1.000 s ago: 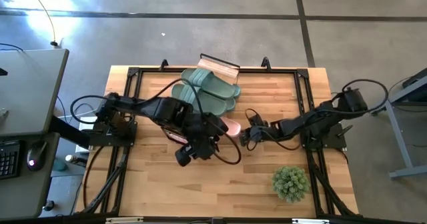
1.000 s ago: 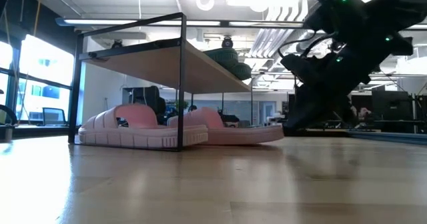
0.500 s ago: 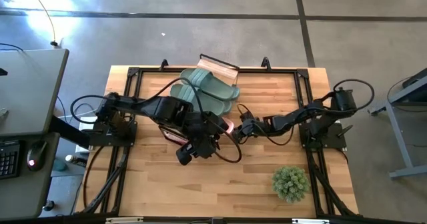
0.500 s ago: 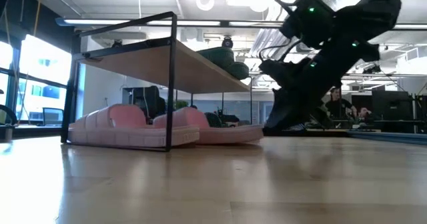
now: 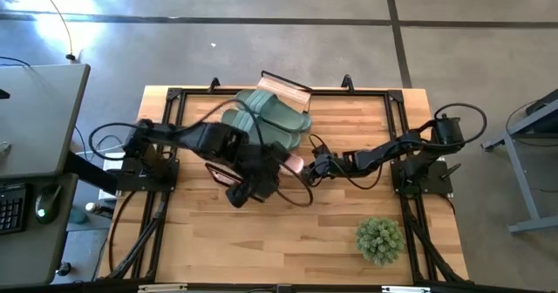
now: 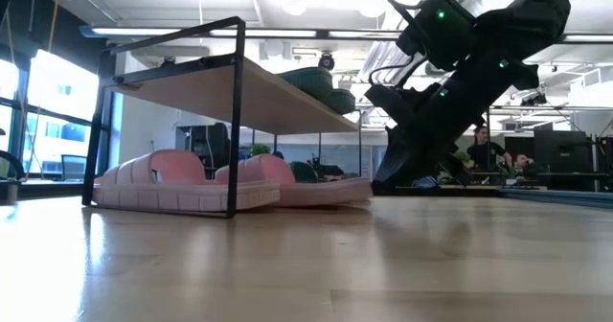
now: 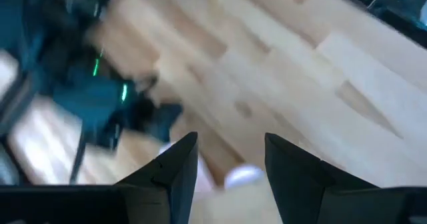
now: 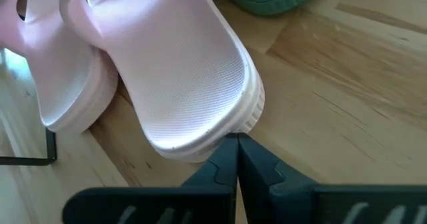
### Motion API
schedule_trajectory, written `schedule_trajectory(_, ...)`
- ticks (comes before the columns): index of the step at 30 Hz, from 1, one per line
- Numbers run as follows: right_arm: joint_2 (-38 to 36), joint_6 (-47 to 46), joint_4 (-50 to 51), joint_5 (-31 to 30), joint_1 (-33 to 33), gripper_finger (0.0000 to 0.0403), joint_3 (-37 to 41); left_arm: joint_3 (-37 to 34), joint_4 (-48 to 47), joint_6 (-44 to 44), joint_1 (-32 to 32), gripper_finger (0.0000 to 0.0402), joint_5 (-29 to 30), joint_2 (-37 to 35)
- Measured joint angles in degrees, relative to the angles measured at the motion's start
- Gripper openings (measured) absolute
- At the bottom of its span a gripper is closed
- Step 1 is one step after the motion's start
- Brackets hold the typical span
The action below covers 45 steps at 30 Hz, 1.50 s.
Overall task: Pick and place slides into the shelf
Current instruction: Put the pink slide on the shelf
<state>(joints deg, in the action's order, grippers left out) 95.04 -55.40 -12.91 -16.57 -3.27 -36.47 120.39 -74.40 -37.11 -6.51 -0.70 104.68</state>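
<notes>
The shelf stands on the table, its plank top partly under my left arm. Sage green slides lie on its top. Two pink slides lie on the table under it, and one heel sticks out toward the right. My right gripper is shut at that heel. My left gripper hangs open above the shelf with nothing between its fingers. My right gripper touches the heel end of the nearer pink slide, at the rim of its sole, with its shut fingertips. The fingers come from the table's right side, slanting down. The slide lies flat on the table, toe end under the shelf beside the other pink slide.
A small green potted plant stands near the table's front right. Black frame rails run along the table's sides. Bare wood lies in front of the shelf. A person shows in the room behind.
My right gripper, still shut, has gone toward the table's left edge against the pink slide's heel. The slide has slid farther under the shelf. In the low view the shelf's near post and both pink slides have shifted along with it.
</notes>
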Motion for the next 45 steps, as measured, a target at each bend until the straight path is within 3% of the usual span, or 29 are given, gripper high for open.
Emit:
schedule_trajectory(4, 0.0, 0.1, 0.1, -0.1, 0.0, 0.0, 0.0, 0.0, -5.9, 6.3, 2.8, 0.0156, 1.9, -4.2)
schedule_trajectory(9, 0.0, 0.3, 0.1, 0.0, 0.0, 0.0, 0.0, 0.1, -11.9, 14.8, 5.4, 0.0156, 15.0, -10.1)
schedule_trajectory(11, 0.0, 0.4, 0.1, 0.0, -0.1, 0.0, 0.0, 0.0, -15.3, 18.1, 6.9, 0.0156, 17.7, -12.7)
schedule_trajectory(18, 0.0, 1.7, -0.6, 0.4, -0.1, 0.0, 0.0, -1.1, -15.4, 21.8, 15.4, 0.0156, 21.0, -17.0)
schedule_trajectory(23, 0.0, 1.9, -0.7, 0.6, -0.3, 0.0, 0.0, -6.9, -15.5, 22.6, 27.1, 0.0156, 22.8, -19.7)
schedule_trajectory(29, 0.0, 2.5, -1.1, 0.6, -0.5, 0.0, 0.0, -20.2, -15.5, 22.0, 46.4, 0.0156, 15.8, -21.6)
schedule_trajectory(34, 0.0, 2.5, -1.2, 0.6, -0.5, 0.0, 0.0, -30.4, -12.6, 18.0, 58.6, 0.0156, 8.5, -21.7)
schedule_trajectory(38, 0.0, 2.5, -1.4, 0.7, -0.5, 0.0, 0.0, -35.6, -9.5, 15.7, 64.7, 0.0156, 7.8, -21.7)
schedule_trajectory(45, -0.1, 2.5, -1.5, 0.8, -0.5, 0.0, 0.0, -42.8, -5.7, 16.0, 67.0, 0.0154, -1.7, -21.3)
